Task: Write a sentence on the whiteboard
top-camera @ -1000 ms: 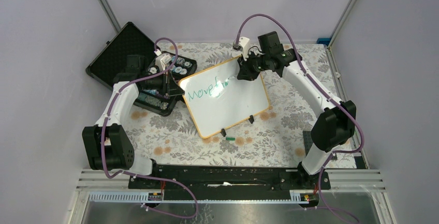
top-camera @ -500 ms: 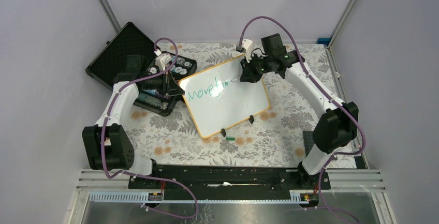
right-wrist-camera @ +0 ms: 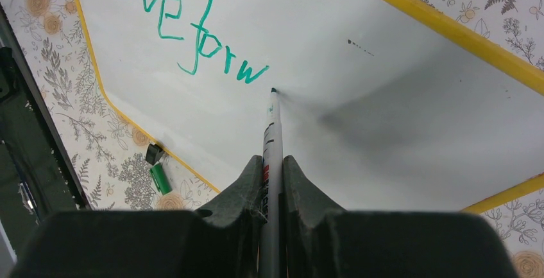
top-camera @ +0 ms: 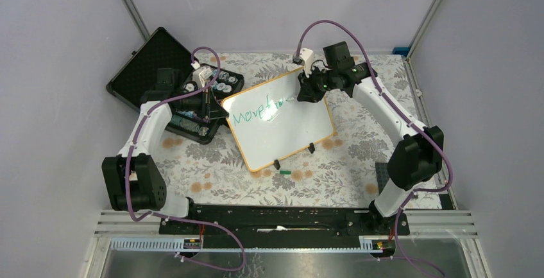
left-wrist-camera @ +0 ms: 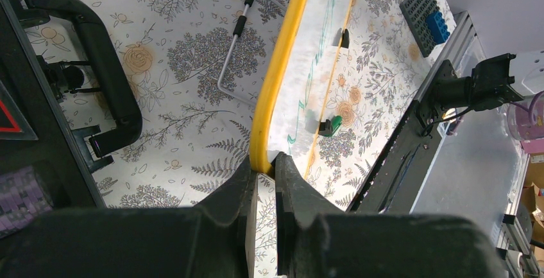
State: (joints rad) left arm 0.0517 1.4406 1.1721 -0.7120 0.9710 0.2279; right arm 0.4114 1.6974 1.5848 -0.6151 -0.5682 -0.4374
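Observation:
The whiteboard [top-camera: 289, 133], white with an orange-yellow rim, lies tilted mid-table. Green writing, the sentence [top-camera: 256, 112], reads "Move forw" [right-wrist-camera: 199, 34] along its upper part. My right gripper [right-wrist-camera: 272, 160] is shut on a grey marker [right-wrist-camera: 272, 127]. The marker's tip rests on the board just right of the "w". Seen from above, that gripper [top-camera: 306, 94] hangs over the board's far right corner. My left gripper [left-wrist-camera: 264, 162] is shut on the rim of the whiteboard [left-wrist-camera: 276, 85] at its left corner, and in the top view this gripper [top-camera: 219, 112] sits at the board's left edge.
An open black case [top-camera: 151, 66] and a tray of small parts [top-camera: 208, 92] stand left of the board. A green marker cap [top-camera: 284, 171] lies by the board's near edge, next to a black clip foot [top-camera: 277, 164]. A bent metal rod [left-wrist-camera: 232, 47] lies behind the board. A dark brick block [left-wrist-camera: 425, 8] sits near the right arm's base.
My right gripper has shifted slightly to the right along the first line with the marker, and the writing has grown a little. The left arm has stayed still.

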